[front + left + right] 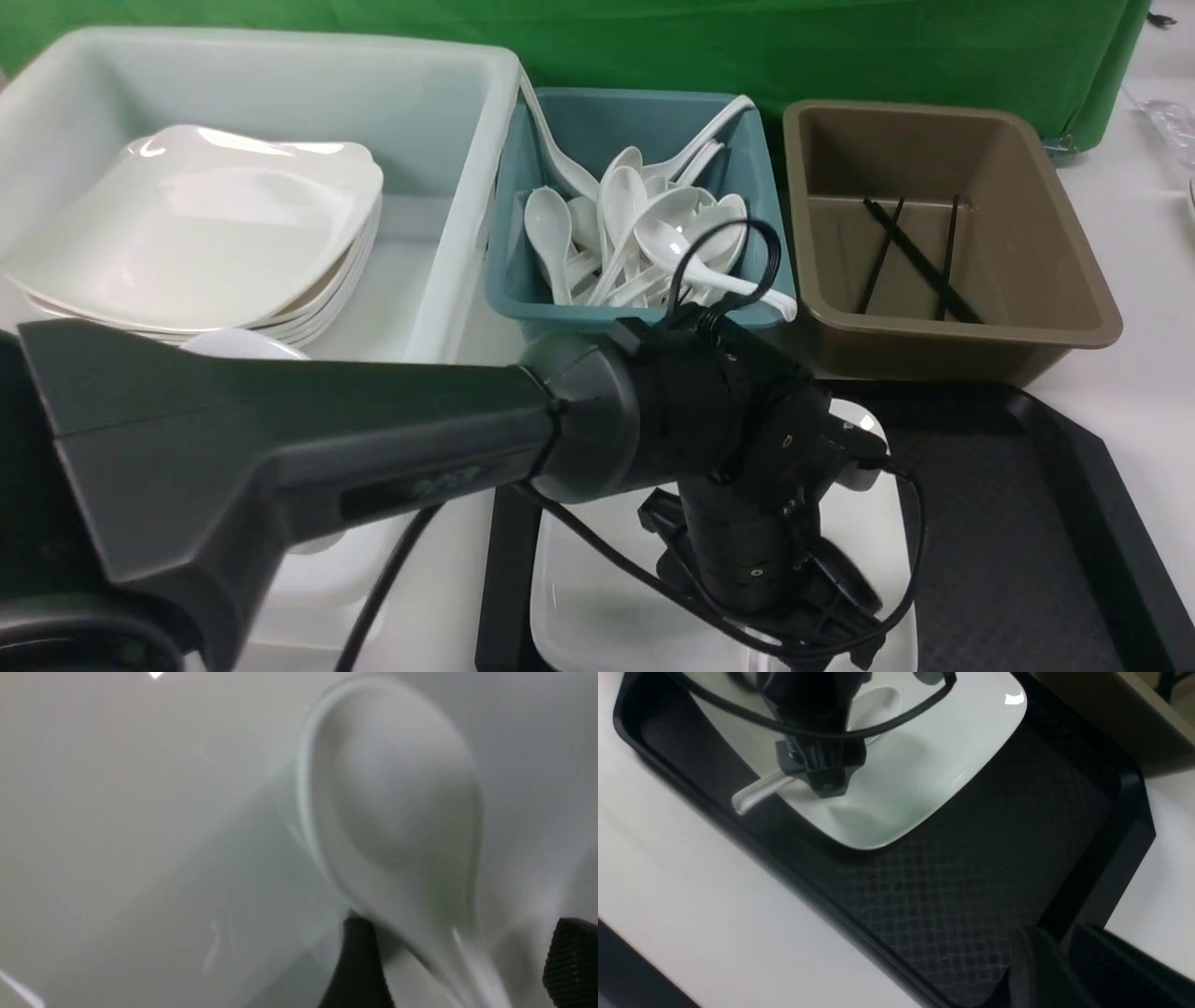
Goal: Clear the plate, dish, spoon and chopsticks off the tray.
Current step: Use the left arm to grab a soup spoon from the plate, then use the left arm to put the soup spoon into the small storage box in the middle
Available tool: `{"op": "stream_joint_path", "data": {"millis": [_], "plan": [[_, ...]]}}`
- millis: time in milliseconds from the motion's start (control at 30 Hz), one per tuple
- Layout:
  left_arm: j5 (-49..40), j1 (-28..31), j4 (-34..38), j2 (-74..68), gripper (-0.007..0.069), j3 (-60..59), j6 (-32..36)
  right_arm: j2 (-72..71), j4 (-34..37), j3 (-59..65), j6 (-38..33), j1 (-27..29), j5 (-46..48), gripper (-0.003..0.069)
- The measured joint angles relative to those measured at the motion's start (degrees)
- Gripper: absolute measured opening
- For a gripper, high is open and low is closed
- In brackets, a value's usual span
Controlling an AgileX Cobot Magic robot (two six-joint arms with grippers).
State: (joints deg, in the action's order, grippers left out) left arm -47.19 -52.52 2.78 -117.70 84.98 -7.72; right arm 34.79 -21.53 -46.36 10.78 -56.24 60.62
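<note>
The white spoon (397, 812) lies in the large white plate (597, 597), which sits on the left part of the black tray (1027, 523). In the right wrist view the spoon's handle (756, 791) sticks out over the edge of the plate (924, 765). My left gripper (465, 966) is open and low over the plate, one finger on each side of the spoon's handle. It also shows in the front view (775, 607) and in the right wrist view (826, 786). My right gripper (1069, 970) is partly open and empty above the tray (971, 868). The dish is not in view. No chopsticks show on the tray.
To the back left of the tray stands a big white tub (439, 187) with stacked square plates (196, 233); behind the tray stand a teal bin (523, 233) with several white spoons and a brown bin (1074, 243) with black chopsticks (920, 257). My left arm (280, 448) crosses in front of the tub.
</note>
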Motion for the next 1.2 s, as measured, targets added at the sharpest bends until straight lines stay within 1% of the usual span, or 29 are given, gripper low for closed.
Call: {"op": "stream_joint_path", "data": {"millis": [33, 100, 167, 200, 267, 333, 367, 500, 567, 667, 700, 733, 800, 900, 933, 1000, 1033, 1100, 1133, 1200], "plan": [[-0.01, 0.00, 0.00, -0.08, 0.0496, 0.02, 0.00, 0.00, 0.00, 0.00, -0.12, 0.00, -0.07, 0.0141], [-0.25, 0.00, -0.55, -0.31, 0.0375, 0.20, 0.05, 0.00, -0.06, 0.00, -1.16, 0.00, -0.27, 0.0141], [-0.46, 0.00, -0.60, -0.31, 0.0210, 0.22, 0.12, 0.00, -0.06, 0.00, -1.25, 0.00, -0.32, 0.0142], [-0.53, 0.00, -0.55, -0.31, 0.0155, 0.22, 0.33, 0.00, -0.06, 0.00, -1.29, 0.00, -0.32, 0.0142], [-0.59, 0.00, -0.40, -0.24, 0.0089, 0.22, 1.30, 0.00, -0.18, 0.00, -1.29, 0.00, -0.38, 0.0142], [-0.72, 0.00, -0.86, 0.63, 0.0059, 0.22, 1.72, 0.00, -0.46, 0.00, -1.29, 0.00, -0.53, 0.0142], [-1.03, -0.05, -1.54, 1.16, 0.0048, 0.22, 1.78, 0.00, -0.52, 0.00, -1.29, 0.00, -0.64, 0.0142], [-2.54, 0.06, -6.51, 3.92, 0.0047, 1.43, 1.68, 0.00, -1.21, 0.00, -0.81, 0.00, -0.69, 0.0143], [-1.96, 1.52, -12.15, 7.07, 0.0047, 4.70, 1.35, 0.00, -1.86, 0.00, 0.40, 0.00, -0.69, 0.0143], [2.39, 5.35, -14.50, 8.29, 0.0047, 9.51, 1.64, 0.00, -2.13, 0.00, 0.77, 0.04, -1.21, 0.0143], [4.94, 6.91, -14.59, 8.29, 0.0047, 11.07, 1.93, 0.00, -2.13, 0.00, 1.14, 0.04, -1.51, 0.0143], [8.11, 9.91, -14.40, 7.70, 0.0047, 13.74, 2.83, 0.00, -2.13, 0.00, 2.12, 0.04, -2.17, 0.0143], [11.77, 14.37, -13.24, 6.08, 0.0047, 17.49, 3.28, 0.00, -2.13, 0.00, 3.74, 0.04, -2.75, 0.0143], [15.11, 18.53, -11.82, 3.66, 0.0047, 20.94, 3.28, 0.00, -2.13, 0.00, 5.20, 0.04, -2.88, 0.0143], [18.53, 22.03, -10.55, 0.85, 0.0047, 23.90, 3.29, 0.00, -2.13, 0.00, 6.26, 0.04, -3.09, 0.0143], [20.34, 23.51, -9.96, -0.63, 0.0047, 25.11, 3.29, 0.00, -2.13, 0.00, 6.53, 0.04, -3.29, 0.0143], [23.03, 25.61, -9.45, -2.95, 0.0049, 26.77, 3.34, 0.00, -2.07, 0.00, 6.94, 0.04, -3.35, 0.0143], [24.85, 26.64, -9.16, -4.77, 0.0055, 27.38, 3.34, 0.00, -1.93, 0.00, 7.63, 0.04, -3.35, 0.0143], [26.31, 27.20, -9.08, -5.70, 0.0063, 27.55, 3.34, 0.00, -1.72, 0.00, 7.88, 0.04, -3.35, 0.0143], [28.70, 28.44, -8.88, -8.08, 0.0110, 27.74, 3.34, 0.00, -0.30, 0.00, 8.22, 0.04, -3.35, 0.0143]]}}
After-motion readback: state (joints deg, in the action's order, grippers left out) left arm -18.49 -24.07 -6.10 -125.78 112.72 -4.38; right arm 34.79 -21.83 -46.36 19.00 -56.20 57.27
